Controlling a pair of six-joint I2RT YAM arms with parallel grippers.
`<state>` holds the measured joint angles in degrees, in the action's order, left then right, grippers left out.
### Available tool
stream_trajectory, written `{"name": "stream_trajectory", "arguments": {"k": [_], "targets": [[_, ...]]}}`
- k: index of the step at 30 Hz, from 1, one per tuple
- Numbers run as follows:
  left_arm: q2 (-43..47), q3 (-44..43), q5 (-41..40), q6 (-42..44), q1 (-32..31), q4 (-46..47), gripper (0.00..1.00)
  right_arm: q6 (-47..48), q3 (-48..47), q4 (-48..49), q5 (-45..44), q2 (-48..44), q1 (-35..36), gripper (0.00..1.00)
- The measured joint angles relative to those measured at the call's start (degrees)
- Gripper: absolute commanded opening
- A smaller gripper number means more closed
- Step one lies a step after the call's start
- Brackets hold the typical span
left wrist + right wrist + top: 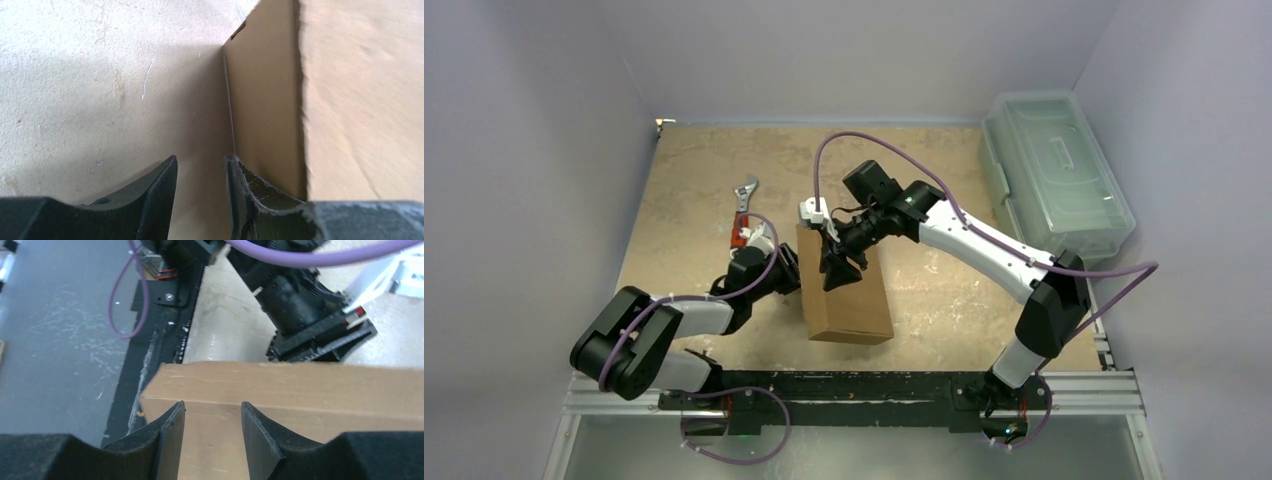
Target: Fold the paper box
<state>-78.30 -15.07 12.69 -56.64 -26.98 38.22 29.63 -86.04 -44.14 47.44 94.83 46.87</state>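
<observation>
The left arm (659,335) lies low, elbow folded near its base, forearm reaching right. The left pincer (200,161) has its fingers apart, the right one against the left wall of the paper box (854,310), nothing clamped. The box, plain brown, sits mid-surface (694,180). The right pincer (212,407) points down over the box top, fingers apart. The right arm (994,250) arches in from the right.

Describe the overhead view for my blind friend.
A brown paper box lies on a tan table, with the right gripper open above its top and the left gripper open at its left side. A wrench and a pale-green plastic bin sit farther back.
</observation>
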Motion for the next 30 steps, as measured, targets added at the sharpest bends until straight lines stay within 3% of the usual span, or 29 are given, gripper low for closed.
{"name": "stream_trajectory", "arguments": {"k": [9, 12, 19, 25, 30], "targets": [[-0.7, -0.2, 0.76, -0.81, 0.02, -0.31, 0.39, 10.34, -2.16, -8.98, 4.59, -0.35, -0.48, 0.52], [-0.94, -3.3, -0.46, 1.4, 0.04, -7.04, 0.4, 13.18, 0.59, -10.19, 4.92, -1.97, -3.52, 0.53], [-0.17, -14.56, -10.71, 9.79, 1.18, -25.83, 0.42, 14.03, 13.49, -5.53, 6.16, -11.34, -19.69, 0.58], [5.55, -16.52, -16.87, 14.53, 2.62, -37.42, 0.43, 12.79, 18.25, -1.05, 7.8, -17.14, -25.07, 0.59], [12.15, -19.08, -17.4, 17.92, 2.71, -44.48, 0.58, 13.38, 19.21, 2.29, 9.53, -18.34, -28.76, 0.6]]}}
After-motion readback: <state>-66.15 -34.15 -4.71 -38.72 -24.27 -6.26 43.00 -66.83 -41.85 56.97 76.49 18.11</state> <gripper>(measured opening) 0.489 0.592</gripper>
